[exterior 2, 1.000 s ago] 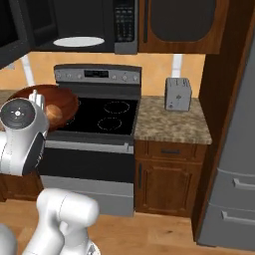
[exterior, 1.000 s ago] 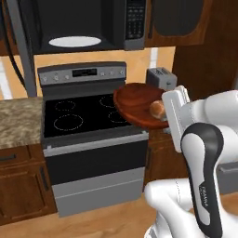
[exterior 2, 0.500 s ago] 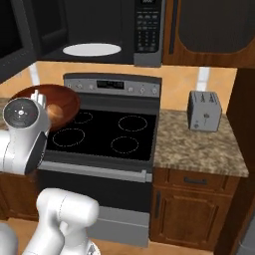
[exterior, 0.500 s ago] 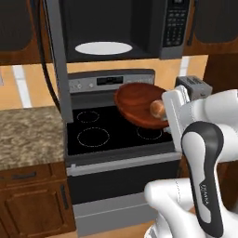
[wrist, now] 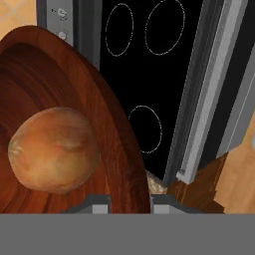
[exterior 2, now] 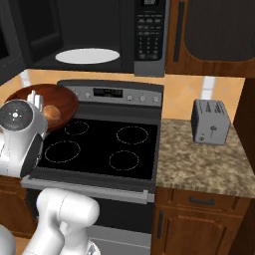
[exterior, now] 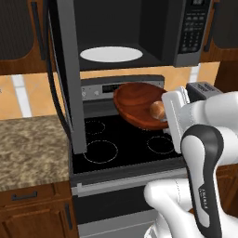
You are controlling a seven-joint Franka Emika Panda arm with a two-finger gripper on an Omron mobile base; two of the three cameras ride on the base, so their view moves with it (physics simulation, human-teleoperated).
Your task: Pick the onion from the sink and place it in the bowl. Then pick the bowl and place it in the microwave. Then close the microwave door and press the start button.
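Observation:
My gripper [wrist: 130,201] is shut on the rim of the reddish-brown wooden bowl [wrist: 117,129], which hangs tilted over the stove. The orange-tan onion [wrist: 52,149] lies inside it against the rim. From the left base view the bowl [exterior: 137,103] with the onion [exterior: 157,110] is just below the microwave [exterior: 139,32], and the gripper [exterior: 168,120] is at the bowl's right edge. The microwave door [exterior: 65,69] stands swung open to the left, showing a white turntable [exterior: 110,53]. The right base view has the bowl [exterior 2: 27,97], onion [exterior 2: 51,113], gripper [exterior 2: 39,103] and microwave [exterior 2: 104,30]. The sink is out of view.
A stove with a black glass cooktop [exterior: 121,144] [exterior 2: 99,144] sits right under the bowl. Granite counter [exterior: 28,148] [exterior 2: 199,159] runs on both sides of it. A grey toaster [exterior 2: 210,122] stands on the right counter. Wooden cabinets flank the microwave.
The base has driven, so the whole scene shifted and the stove and open microwave now look closer. The bowl with the onion stays held in the same place relative to the arm.

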